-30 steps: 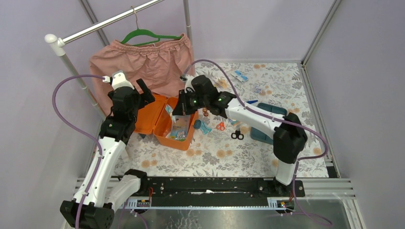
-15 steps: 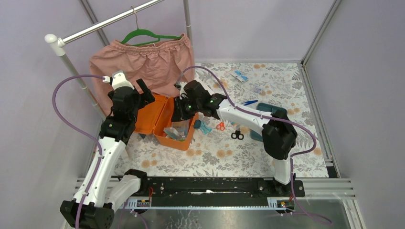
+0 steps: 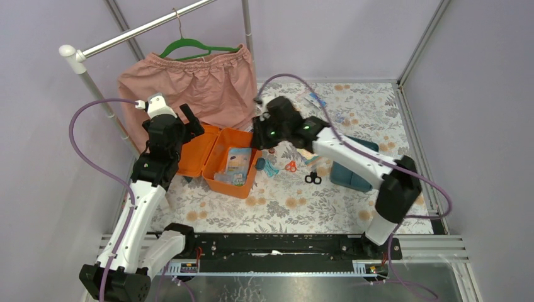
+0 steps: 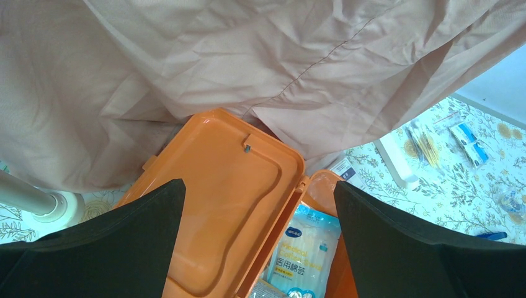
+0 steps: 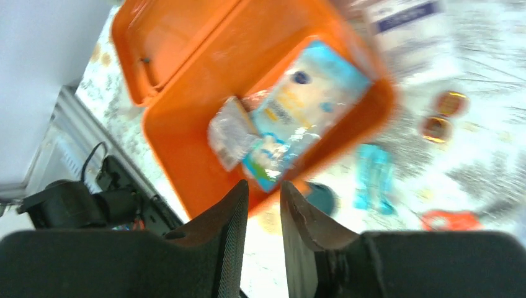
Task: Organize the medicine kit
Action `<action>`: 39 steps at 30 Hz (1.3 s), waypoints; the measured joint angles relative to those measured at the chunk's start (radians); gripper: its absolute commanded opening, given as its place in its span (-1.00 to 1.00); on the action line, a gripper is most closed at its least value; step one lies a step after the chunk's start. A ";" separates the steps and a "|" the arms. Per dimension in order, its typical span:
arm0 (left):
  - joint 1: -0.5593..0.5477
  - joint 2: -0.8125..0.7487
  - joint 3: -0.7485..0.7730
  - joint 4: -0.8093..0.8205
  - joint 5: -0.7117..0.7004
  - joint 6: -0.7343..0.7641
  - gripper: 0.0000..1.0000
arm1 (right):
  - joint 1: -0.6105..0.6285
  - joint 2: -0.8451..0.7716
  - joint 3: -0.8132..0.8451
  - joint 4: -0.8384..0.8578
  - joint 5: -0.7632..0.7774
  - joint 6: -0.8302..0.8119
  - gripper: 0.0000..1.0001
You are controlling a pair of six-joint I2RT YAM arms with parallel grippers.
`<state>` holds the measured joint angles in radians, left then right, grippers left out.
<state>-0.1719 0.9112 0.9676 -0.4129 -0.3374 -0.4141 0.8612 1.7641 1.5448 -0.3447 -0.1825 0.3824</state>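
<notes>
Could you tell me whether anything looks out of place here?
Yes: the teal insert tray sits apart, right of the open orange box, with scissors and a blue packet loose between them. The hanging pink garment drapes behind the lid at its back edge.

Your floral table (image 3: 283,207) carries the open orange box (image 3: 230,187) at nine o'clock and the teal tray (image 3: 344,181) at three o'clock. Black scissors (image 3: 312,178) lie near the centre, with small packets (image 3: 315,99) at one o'clock.
</notes>
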 measured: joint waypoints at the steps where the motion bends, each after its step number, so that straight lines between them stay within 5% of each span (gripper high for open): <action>1: 0.000 0.000 0.000 0.000 0.000 0.000 0.97 | -0.030 -0.048 -0.029 -0.015 0.016 -0.010 -0.32; 9: 0.000 -0.011 -0.006 0.000 0.001 -0.004 0.97 | -0.276 -0.319 -0.272 -0.048 0.207 -0.039 -0.14; 24: -0.024 -0.074 -0.016 0.004 0.005 -0.084 0.97 | -0.400 -0.528 -0.650 0.096 0.272 0.050 0.29; 39: -0.057 -0.051 -0.017 0.018 0.018 -0.085 0.97 | -0.591 -0.176 -0.437 -0.076 0.072 -0.146 0.30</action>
<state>-0.2287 0.8604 0.9508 -0.3950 -0.3199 -0.4988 0.2707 1.5879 1.1076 -0.4206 -0.1104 0.2359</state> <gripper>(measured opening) 0.986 0.656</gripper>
